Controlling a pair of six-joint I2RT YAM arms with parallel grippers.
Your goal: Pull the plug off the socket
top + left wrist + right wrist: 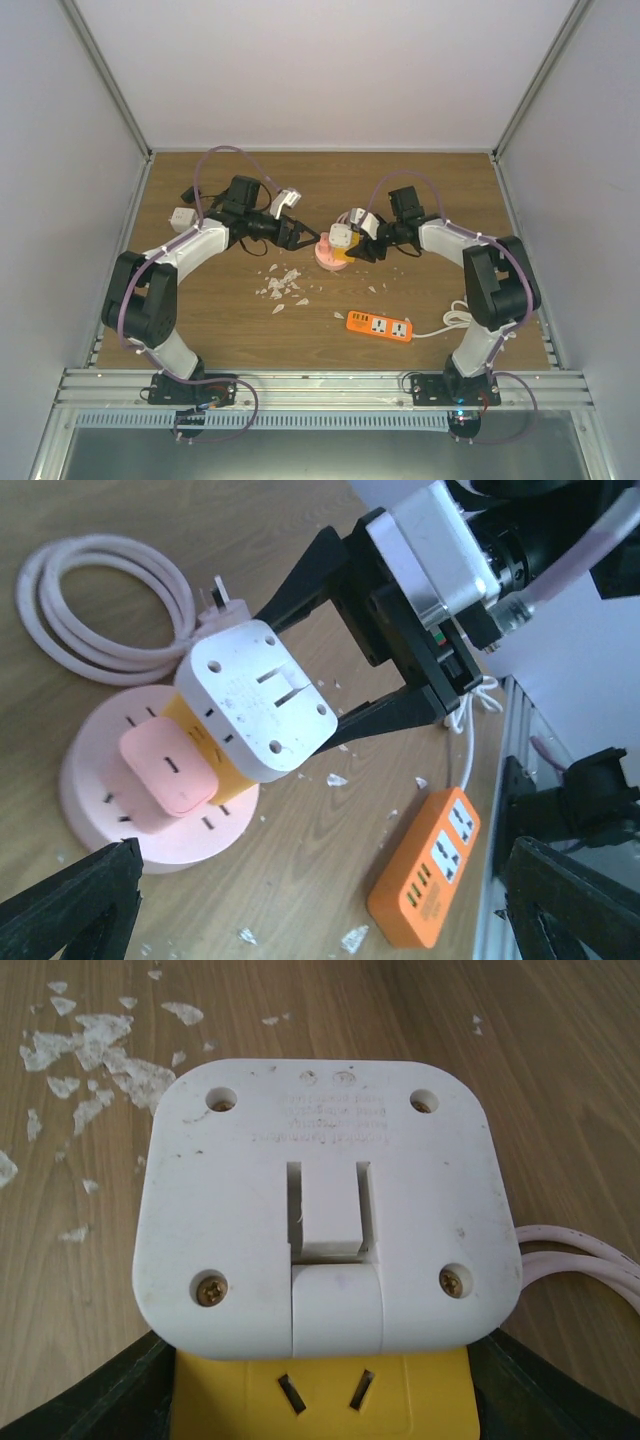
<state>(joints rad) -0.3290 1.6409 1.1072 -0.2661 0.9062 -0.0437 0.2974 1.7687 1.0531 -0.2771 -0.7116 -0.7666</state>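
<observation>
We are gripping the yellow adapter (325, 1190) with the right gripper (300, 675), its fingers clamping the adapter's sides, though how firmly is hard to see. This is setting up a pull of the white plug away from the yellow adapter (320, 1390) between the fingers. The left gripper (298, 234) is hovering opposite, jaws wide apart, likely for taking the white plug.

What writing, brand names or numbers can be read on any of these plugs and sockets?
White adapter: several embossed lines near its top edge, upside down, too faint to read.
Orange power strip: no readable marking.
Round pink socket: no text visible.
</observation>
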